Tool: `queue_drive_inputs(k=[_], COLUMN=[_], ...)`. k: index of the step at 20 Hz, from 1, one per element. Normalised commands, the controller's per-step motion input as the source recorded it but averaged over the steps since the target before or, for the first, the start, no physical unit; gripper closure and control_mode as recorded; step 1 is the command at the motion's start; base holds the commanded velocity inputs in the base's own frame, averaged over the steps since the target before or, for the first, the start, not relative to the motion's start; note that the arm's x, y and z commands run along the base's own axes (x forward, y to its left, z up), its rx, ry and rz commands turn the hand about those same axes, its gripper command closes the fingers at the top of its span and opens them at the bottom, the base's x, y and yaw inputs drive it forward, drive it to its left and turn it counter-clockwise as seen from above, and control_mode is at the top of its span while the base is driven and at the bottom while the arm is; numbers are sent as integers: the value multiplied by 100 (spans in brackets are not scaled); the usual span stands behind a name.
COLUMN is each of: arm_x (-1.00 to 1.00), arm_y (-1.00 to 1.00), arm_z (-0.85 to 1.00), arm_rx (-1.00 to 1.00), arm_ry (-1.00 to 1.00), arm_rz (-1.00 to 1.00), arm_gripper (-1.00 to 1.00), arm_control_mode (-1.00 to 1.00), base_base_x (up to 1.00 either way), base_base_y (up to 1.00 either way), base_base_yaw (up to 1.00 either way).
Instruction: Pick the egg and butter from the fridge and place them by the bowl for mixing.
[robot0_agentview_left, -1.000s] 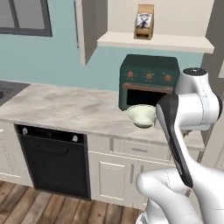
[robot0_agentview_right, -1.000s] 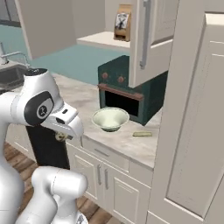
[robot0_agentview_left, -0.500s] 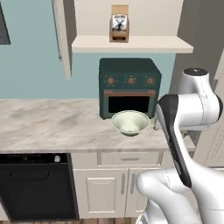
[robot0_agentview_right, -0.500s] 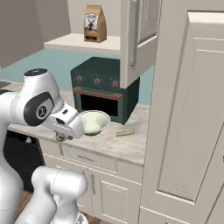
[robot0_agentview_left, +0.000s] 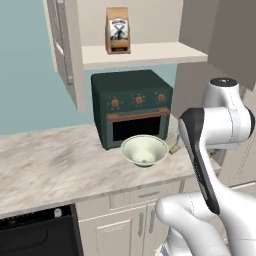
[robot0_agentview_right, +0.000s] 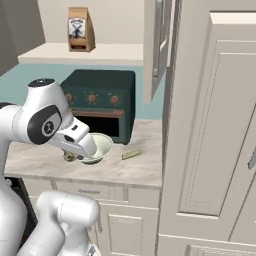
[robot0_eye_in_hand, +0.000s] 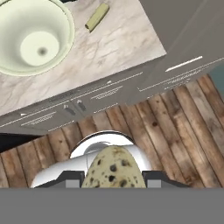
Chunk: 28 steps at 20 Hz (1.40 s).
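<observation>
setting: a rendered kitchen is shown, with a marbled beige countertop (robot0_agentview_left: 55, 170), cream cabinet fronts below it, a teal wall behind and a wood-plank floor (robot0_eye_in_hand: 175, 131) seen from the hand view.
gripper: the gripper (robot0_eye_in_hand: 113, 177) is clenched on a speckled egg (robot0_eye_in_hand: 113, 170); in the hand view the egg is seated between the two dark finger tips, above the floor and off the counter's front edge. in the right base view the gripper (robot0_agentview_right: 70, 156) is seen low at the end of the white arm, just in front of the bowl.
egg: tan with dark spots, held upright in the jaws, well apart from the countertop.
bowl: the pale cream-green bowl (robot0_agentview_left: 144, 150) is set on the countertop just in front of the toaster oven; in the hand view the bowl (robot0_eye_in_hand: 33, 37) lies at upper left, near the counter's front edge.
butter: a small yellowish stick of butter (robot0_agentview_right: 131, 154) is laid flat on the countertop, just beside the bowl on the pantry side; the stick (robot0_eye_in_hand: 96, 17) is apart from the bowl's rim in the hand view.
toaster oven: a dark green toaster oven (robot0_agentview_left: 131, 106) with three knobs is stood against the wall.
shelf: a brown paper bag (robot0_agentview_left: 118, 30) with a windmill label is stood upright on the open shelf (robot0_agentview_left: 145, 52) above the oven.
pantry: tall cream panelled cupboards (robot0_agentview_right: 210, 135) are placed at the counter's end.
dishwasher: a black dishwasher front (robot0_agentview_left: 35, 235) is set under the counter.
</observation>
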Motion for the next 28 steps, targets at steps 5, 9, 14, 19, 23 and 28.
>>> queue_drive_inputs(k=[5,9,14,19,23,28], arm_x=[0,0,0,0,0,2], arm_y=[0,0,0,0,0,-3], arm_z=[0,0,0,0,0,-2], arm_rx=[0,0,0,0,0,0], arm_ry=[0,0,0,0,0,0], arm_rz=[0,0,0,0,0,-3], arm_gripper=[100,100,100,100,100,100], arm_control_mode=[100,100,100,100,100,-100], base_base_x=[46,41,20,0,0,0], base_base_y=[31,20,7,0,0,-2], base_base_yaw=[-18,0,0,0,0,-1])
